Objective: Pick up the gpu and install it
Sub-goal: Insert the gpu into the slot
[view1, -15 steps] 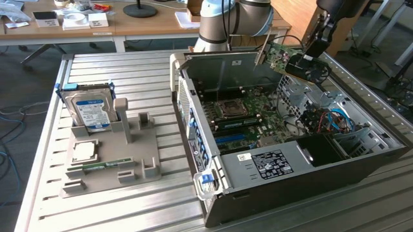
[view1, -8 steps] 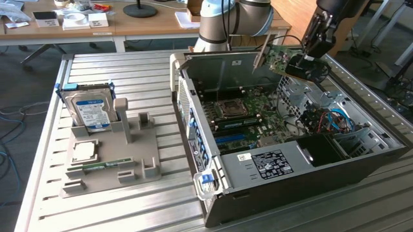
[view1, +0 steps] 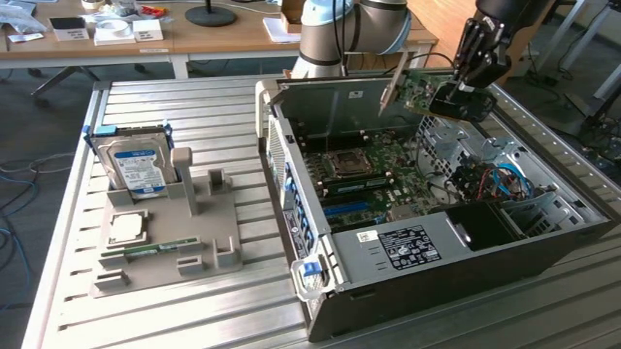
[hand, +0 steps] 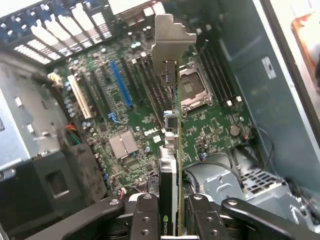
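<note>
The gpu (view1: 424, 90), a green card with a silver end bracket and a black fan block, hangs in the air over the back right of the open computer case (view1: 388, 291). My gripper (view1: 458, 93) is shut on it from above. In the wrist view the gpu (hand: 176, 145) is seen edge-on, clamped between the two black fingers (hand: 145, 220), with its bracket pointing away over the motherboard (hand: 135, 115). A blue slot (hand: 120, 85) and a white slot (hand: 80, 97) lie below, to one side of the card. The card touches nothing in the case.
A grey holder tray (view1: 194, 254) on the exterior view's left carries a blue-labelled hard drive (view1: 136, 163), a processor chip (view1: 126, 227) and a small RAM stick (view1: 160, 247). Cables (view1: 499, 182) and a drive cage fill the case's right side. A desk (view1: 174, 40) stands behind.
</note>
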`<state>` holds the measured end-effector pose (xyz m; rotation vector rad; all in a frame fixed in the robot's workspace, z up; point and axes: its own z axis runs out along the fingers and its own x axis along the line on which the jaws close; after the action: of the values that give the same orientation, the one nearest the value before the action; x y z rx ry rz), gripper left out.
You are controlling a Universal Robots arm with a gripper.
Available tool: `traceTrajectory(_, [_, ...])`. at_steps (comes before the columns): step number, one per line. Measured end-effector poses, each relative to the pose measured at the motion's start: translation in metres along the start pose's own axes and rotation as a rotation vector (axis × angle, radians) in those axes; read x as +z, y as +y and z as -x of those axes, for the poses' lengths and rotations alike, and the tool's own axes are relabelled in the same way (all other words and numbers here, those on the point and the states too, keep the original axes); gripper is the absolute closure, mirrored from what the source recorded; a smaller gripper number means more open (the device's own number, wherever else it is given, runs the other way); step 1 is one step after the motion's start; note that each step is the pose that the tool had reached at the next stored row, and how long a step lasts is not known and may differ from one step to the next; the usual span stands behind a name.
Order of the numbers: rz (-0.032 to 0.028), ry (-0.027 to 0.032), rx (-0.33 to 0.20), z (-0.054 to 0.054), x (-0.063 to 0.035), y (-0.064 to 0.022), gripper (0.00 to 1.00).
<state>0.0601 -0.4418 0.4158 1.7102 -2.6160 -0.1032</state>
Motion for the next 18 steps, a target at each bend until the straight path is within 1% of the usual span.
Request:
traceTrajectory(14, [0.0059,0.0159,-0.249,0.0000,0.0003,0.0000,0.73])
traceTrajectory(18, [0.0075,0.0198,-0.312,0.0000,0.0004,0.0000,0.73])
